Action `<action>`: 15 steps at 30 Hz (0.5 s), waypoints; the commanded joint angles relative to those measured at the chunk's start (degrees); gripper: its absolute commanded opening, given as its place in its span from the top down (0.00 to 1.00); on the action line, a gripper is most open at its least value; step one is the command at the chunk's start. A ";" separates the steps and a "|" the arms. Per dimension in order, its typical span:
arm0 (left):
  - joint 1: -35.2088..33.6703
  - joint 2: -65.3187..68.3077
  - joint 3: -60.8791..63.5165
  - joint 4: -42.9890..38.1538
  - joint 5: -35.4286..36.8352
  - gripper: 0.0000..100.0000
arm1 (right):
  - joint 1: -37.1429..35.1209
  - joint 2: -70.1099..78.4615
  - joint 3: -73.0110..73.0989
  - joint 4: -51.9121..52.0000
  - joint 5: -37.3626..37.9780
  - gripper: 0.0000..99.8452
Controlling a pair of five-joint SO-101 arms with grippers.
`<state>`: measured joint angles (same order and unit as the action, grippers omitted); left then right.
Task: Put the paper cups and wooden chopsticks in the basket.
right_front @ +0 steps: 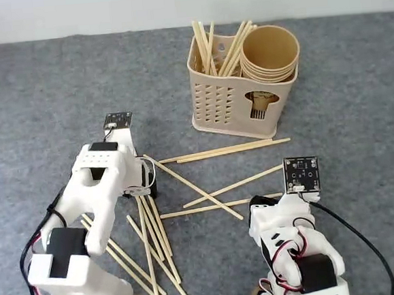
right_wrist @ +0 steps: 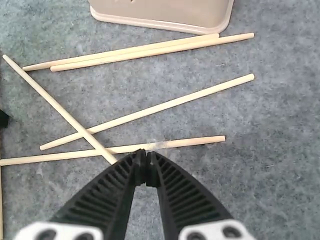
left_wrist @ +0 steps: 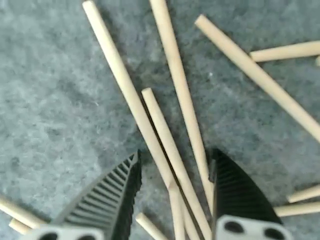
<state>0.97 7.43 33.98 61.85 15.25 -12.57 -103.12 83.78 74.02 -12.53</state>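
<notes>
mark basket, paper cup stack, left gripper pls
basket (right_front: 224, 101): high view, perforated front wall.
paper cup stack (right_front: 271, 46): high view, top cup's inner wall.
left gripper (left_wrist: 175, 157): left wrist view, midway between its open fingertips.

Grey bench under a pale wall

The bench (right_front: 36, 98) is covered in a mottled grey, felt-like mat that spreads from 3 to 9 o'clock and down to 6. A plain pale wall (right_front: 104, 10) runs in a strip along 12 o'clock, meeting the mat in a straight edge. The light is soft and even.
</notes>
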 commanded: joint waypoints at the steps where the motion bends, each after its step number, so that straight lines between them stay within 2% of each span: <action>1: 0.09 -1.41 0.13 -2.64 1.49 0.84 | 0.22 0.31 -0.26 -1.19 -0.70 0.99; 5: 0.26 -1.32 0.13 -2.64 1.49 0.99 | 0.22 0.31 -0.26 -1.19 -0.70 0.99; 11: 2.02 -1.49 0.31 -2.46 2.11 0.99 | 0.40 0.31 -0.26 -1.19 -0.70 0.99; 15: 5.19 -1.58 -0.04 -2.37 5.36 0.99 | 0.48 0.31 -0.26 -1.19 -0.70 0.99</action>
<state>3.52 7.08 34.15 59.74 18.59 -12.57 -103.12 83.78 74.02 -12.53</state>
